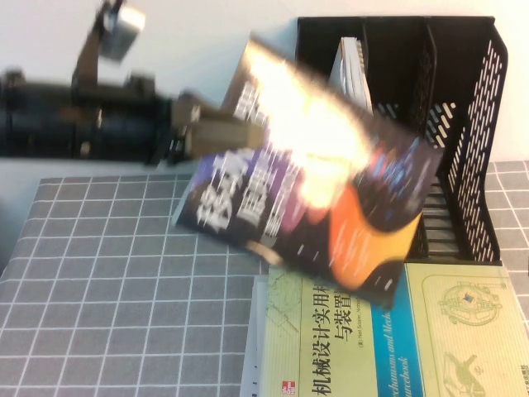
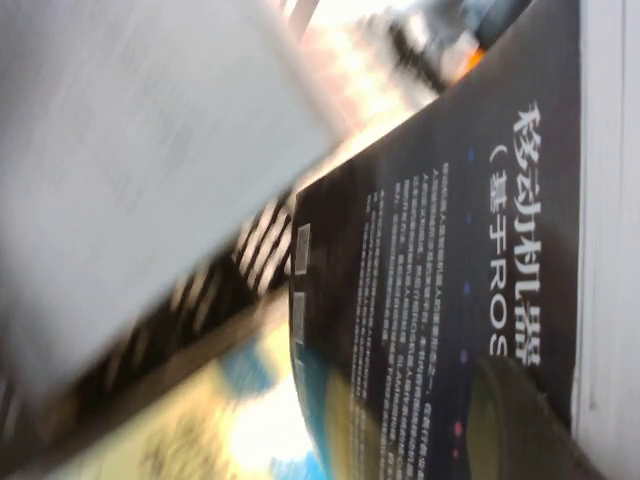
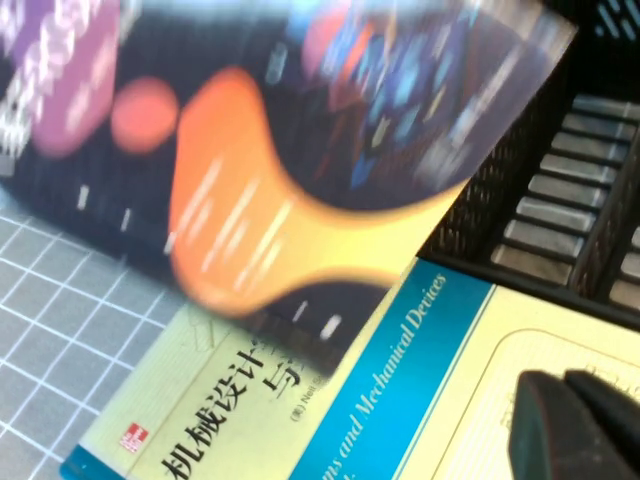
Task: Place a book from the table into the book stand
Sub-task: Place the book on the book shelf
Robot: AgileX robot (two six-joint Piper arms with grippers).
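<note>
The thick dark paperback book (image 1: pixel 331 207) is held aloft, tilted, by the left gripper (image 1: pixel 235 132) fingers before the tall black plastic book stand (image 1: pixel 463 132) at the counter's (image 1: pixel 107 273) far right corner; insertion remains. The right gripper (image 3: pixel 575 425), fingers seemingly together, hovers near the front right edge.

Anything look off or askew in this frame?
The book hangs tilted in mid-air, held by the left gripper at one edge, before the book stand. Right gripper hovers over the yellow-green book. Nothing spilled or damaged.

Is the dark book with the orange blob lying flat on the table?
No, the dark book is up in the air, tilted, held by the left claw in front of the black book stand.
</note>
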